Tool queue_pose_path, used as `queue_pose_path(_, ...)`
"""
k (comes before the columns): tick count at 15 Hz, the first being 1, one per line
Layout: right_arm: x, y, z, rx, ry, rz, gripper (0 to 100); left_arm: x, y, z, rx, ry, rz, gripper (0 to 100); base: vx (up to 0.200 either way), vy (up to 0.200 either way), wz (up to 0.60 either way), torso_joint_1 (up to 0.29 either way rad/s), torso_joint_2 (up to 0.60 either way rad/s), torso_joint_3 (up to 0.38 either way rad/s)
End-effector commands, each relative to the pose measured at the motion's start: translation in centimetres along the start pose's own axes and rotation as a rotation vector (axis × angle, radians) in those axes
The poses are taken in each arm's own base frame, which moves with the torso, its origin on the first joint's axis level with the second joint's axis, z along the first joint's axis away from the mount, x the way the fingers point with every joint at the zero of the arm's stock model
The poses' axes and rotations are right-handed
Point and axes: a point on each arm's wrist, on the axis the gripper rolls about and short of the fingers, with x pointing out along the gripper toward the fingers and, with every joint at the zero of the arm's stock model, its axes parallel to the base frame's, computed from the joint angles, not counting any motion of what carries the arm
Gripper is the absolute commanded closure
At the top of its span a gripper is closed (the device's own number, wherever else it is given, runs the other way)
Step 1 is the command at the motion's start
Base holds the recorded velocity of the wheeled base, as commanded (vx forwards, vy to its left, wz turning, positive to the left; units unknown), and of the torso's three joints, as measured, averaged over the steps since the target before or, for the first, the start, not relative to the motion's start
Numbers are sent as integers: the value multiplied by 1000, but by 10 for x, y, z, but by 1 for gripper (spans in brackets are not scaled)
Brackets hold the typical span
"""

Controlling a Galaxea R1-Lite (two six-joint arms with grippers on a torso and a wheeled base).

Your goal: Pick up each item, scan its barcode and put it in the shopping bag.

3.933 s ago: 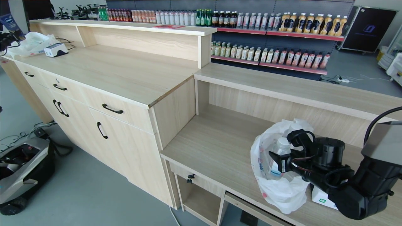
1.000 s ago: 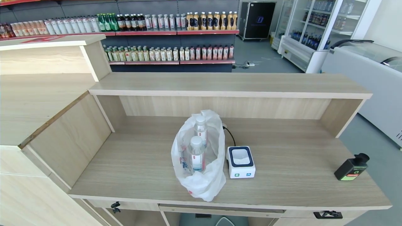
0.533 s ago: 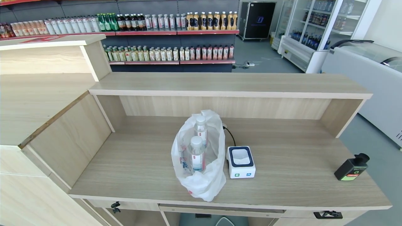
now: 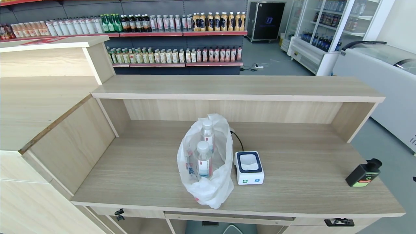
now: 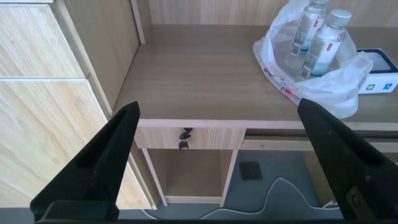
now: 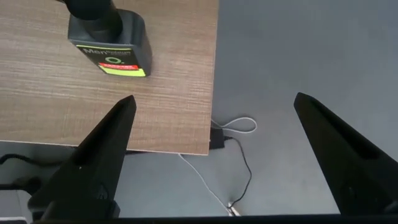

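Tabletop (image 4: 292,182): pale wood with a raised back ledge. Clock directions are read on it from the head view, with 12 pointing away from the robot.
Shopping bag (image 4: 208,195): thin white plastic near the centre, with its mouth open upward. It is soft and will likely sag if nudged.
Bagged bottles: two clear bottles with white caps stand upright inside the bag, one (image 4: 204,159) nearer 6 and one (image 4: 208,131) behind it toward 12.
Scanner (image 4: 249,167): a small white box with a dark-framed window, just beside the bag at its 3 o'clock. Its cable runs off toward 12.
Black bottle (image 4: 363,173): sits out of the bag at about 4 o'clock near the tabletop's right edge, well apart from the scanner. It seems upright.
Handling: the black bottle (image 6: 111,43) looks like rigid plastic with flat sides and a rounded dark cap. It is probably fairly heavy if full, and the smooth sides may slip.
Where to hold: I would grip across the body below the shoulder, not the cap. The green-and-red label should stay uncovered, since I cannot see where the barcode is.
Right claw (image 6: 214,98): fingers spread wide with nothing held. It hangs off the 3 o'clock edge over grey floor and a loose cable, and the black bottle is near but not between its fingers.
Left claw (image 5: 217,106): also spread wide and empty. It is held out past the 6 o'clock edge toward 7, facing the drawer front, with the bag ahead of it.
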Motion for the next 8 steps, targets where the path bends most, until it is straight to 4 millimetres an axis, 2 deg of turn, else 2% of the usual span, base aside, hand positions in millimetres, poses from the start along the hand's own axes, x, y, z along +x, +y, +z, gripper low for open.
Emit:
queue_pose_path(1, 24, 1, -4, 1, -10, 66, 0, 0, 0, 0, 0, 1, 0, 0, 0, 0, 0, 0, 0, 0)
queue_pose_path(8, 71, 20, 3, -36, -31, 200, 0, 0, 0, 0, 0, 1, 0, 0, 0, 0, 0, 0, 0, 0)
